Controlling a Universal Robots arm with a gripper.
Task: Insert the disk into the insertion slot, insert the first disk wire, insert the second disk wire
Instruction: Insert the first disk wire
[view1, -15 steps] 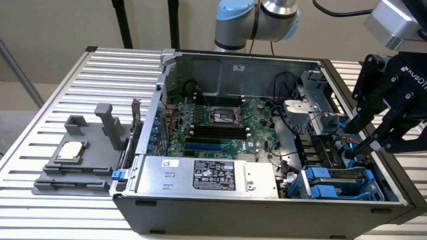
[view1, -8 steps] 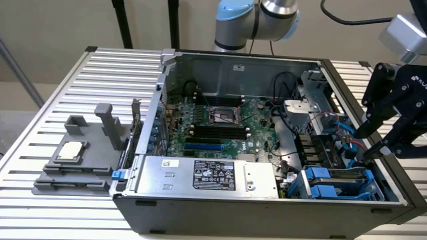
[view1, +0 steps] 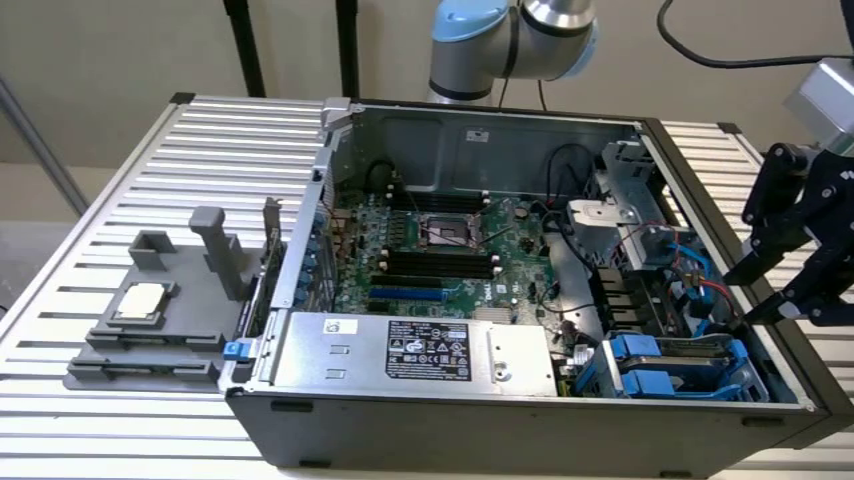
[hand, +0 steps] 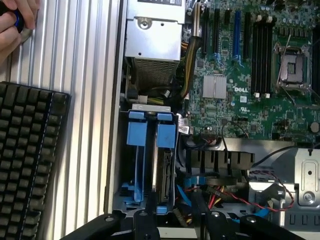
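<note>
Blue plastic rails and tabs mark the boxy grey metal drive cage (view1: 681, 365). This is the insertion slot, and it sits in the near corner of the open dark grey computer case (view1: 534, 432), on the exterior view's right. In the wrist view, a flat grey thing in a bright blue plastic frame stands down inside that cage. I think it is the silver-grey metal disk (hand: 164, 170), so the first step looks done. The black metal gripper (view1: 747, 295) hangs over the case's edge on the exterior view's right, near the cage but not touching it. Its two fingers are spread apart and there is nothing between them. A flat blue wire (hand: 197, 181) and some thin red and black wires (hand: 232, 192) lie near the cage. I cannot tell if any wire end is pushed into the disk, so the two wire steps may be left to do. The big silver box (view1: 414, 350) with a black label lies next to the cage.
</note>
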